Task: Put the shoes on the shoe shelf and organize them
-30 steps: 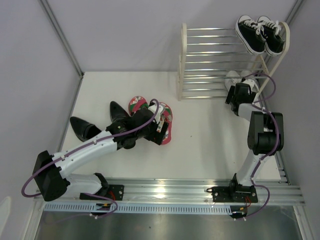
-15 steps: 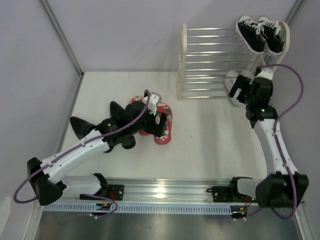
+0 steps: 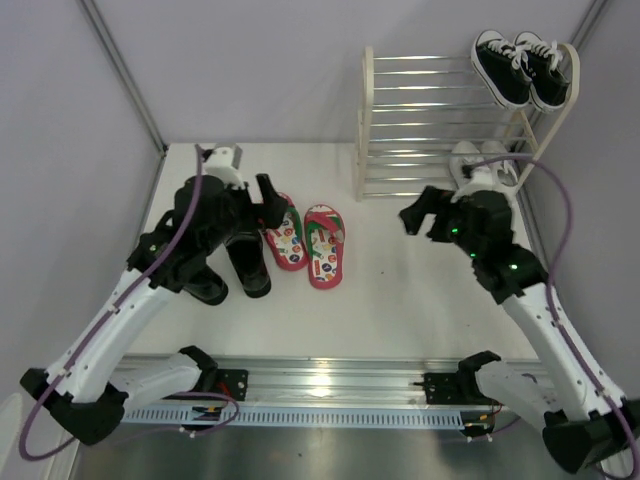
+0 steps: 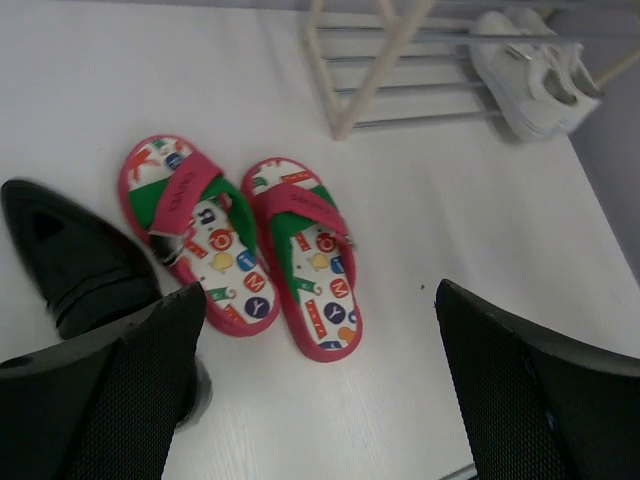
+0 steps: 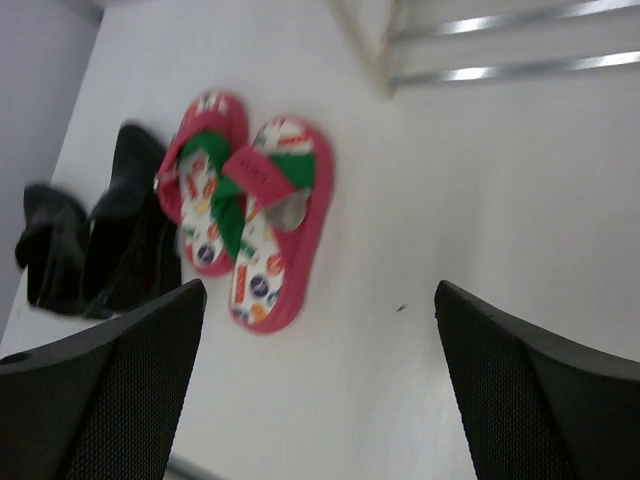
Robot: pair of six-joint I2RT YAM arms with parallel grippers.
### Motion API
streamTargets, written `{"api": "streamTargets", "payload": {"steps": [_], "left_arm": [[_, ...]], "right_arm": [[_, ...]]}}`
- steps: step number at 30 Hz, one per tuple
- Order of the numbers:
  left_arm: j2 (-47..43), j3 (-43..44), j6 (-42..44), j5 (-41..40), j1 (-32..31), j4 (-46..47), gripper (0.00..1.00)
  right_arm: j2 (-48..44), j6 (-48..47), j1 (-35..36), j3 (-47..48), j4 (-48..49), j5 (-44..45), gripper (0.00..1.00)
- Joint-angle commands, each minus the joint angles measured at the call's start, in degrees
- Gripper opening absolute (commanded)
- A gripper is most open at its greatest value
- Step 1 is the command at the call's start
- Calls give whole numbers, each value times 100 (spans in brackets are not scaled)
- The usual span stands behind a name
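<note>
Two red flip-flops (image 3: pixel 283 233) (image 3: pixel 322 245) lie side by side on the white floor, left of the shoe shelf (image 3: pixel 440 120). Two black dress shoes (image 3: pixel 245 262) lie to their left, partly under my left arm. White sneakers (image 3: pixel 480 160) sit at the shelf's lower right. My left gripper (image 3: pixel 268 200) is open and empty, raised above the flip-flops (image 4: pixel 190 230) and a dress shoe (image 4: pixel 75 260). My right gripper (image 3: pixel 420 212) is open and empty, in the air in front of the shelf, looking at the flip-flops (image 5: pixel 275 220) and dress shoes (image 5: pixel 120 240).
Black canvas sneakers with white laces (image 3: pixel 520 65) sit on the shelf's top tier at the right. Grey walls close the floor on the left, back and right. A metal rail (image 3: pixel 320 375) runs along the near edge.
My left arm has lifted off the flip-flops and swung back left, uncovering them. My right arm has pulled away from the white sneakers toward the middle and risen.
</note>
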Motion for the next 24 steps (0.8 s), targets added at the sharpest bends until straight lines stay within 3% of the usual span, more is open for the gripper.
{"api": "streamTargets", "payload": {"steps": [1,3,5,8,9,16,20,24], "left_arm": [[-338,-317,-654,362,815,-657,99],[-513,-511,-716,433,1114,-1033,99],[-663,-845,-803,354,1220,-1220,99],[-1041,-1292,-953,406,1396,-1352,99],[-1137,-1372,-988,423,1449,-1352,99],[-1692,-1804,-927,687,1493,-1457,99],[-1841,-1909,-892,766,1502,-1493,99],[-1833,-1962,-874,863,1502,-1493,99]], "right_arm": [[555,804,1189,-239,-193,758,97],[1038,1165,2013,-319,87,926,94],[1363,1332,2561,-328,220,1625,97],[2014,1176,3195,-354,773,1938,94],[2346,905,3266,-354,940,1929,89],[3692,314,3311,6,1924,2623,78],[4255,138,3178,120,2408,2518,74],[4844,-64,3161,471,2644,2720,63]]}}
